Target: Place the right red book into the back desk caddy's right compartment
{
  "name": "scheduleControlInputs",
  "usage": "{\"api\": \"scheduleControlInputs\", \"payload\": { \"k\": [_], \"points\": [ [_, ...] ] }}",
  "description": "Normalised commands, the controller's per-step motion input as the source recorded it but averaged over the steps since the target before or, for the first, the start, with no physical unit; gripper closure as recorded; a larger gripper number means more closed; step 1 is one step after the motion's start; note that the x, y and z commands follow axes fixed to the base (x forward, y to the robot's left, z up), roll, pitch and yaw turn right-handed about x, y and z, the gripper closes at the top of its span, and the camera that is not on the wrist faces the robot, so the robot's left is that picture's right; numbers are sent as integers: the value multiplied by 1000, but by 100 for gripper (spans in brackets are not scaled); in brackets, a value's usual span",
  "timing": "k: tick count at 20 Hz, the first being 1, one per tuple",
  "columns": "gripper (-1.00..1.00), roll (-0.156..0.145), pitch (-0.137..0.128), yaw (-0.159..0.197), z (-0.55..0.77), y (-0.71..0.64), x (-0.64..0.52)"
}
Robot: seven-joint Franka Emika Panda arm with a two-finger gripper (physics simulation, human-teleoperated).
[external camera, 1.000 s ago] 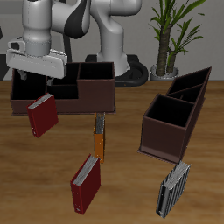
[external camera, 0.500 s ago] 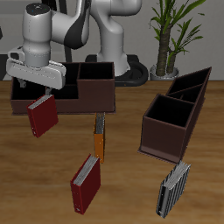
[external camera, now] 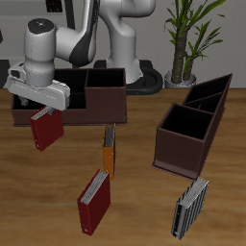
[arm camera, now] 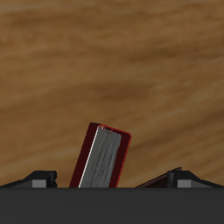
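The end effector [external camera: 36, 100] is seen low over the right red book [external camera: 45, 128], which lies on the wooden table [external camera: 144, 207] just in front of the back desk caddy [external camera: 69, 96], toward the table's back corner. In the wrist view the same book [arm camera: 101, 157] is framed between the two fingertips [arm camera: 37, 178], which stand wide apart on either side of it with wood showing between; nothing is held. The book rests tilted, its pale page edges turned upward.

The long caddy is set along the back edge of the table, and its right compartment [external camera: 32, 100] (the large end bay nearest that corner) is largely hidden behind the arm's hand, so its inside cannot be judged.

Nearer the front edge a second red book [external camera: 93, 202] stands upright, well apart from the first. A thin orange book [external camera: 110, 151] stands between the two. A shorter caddy with slanted walls [external camera: 194, 127] occupies the opposite side of the table, and a grey-and-black striped book [external camera: 190, 208] lies by the front edge near it.
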Motion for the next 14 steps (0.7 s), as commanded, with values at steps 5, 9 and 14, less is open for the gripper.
{"api": "scheduleControlInputs", "payload": {
  "k": [5,9,14],
  "points": [
    [-100,2,35,-16,-283,58,13],
    [-100,5,51,-36,-338,0,31],
    [100,-10,33,-56,-314,-129,24]
  ]
}}
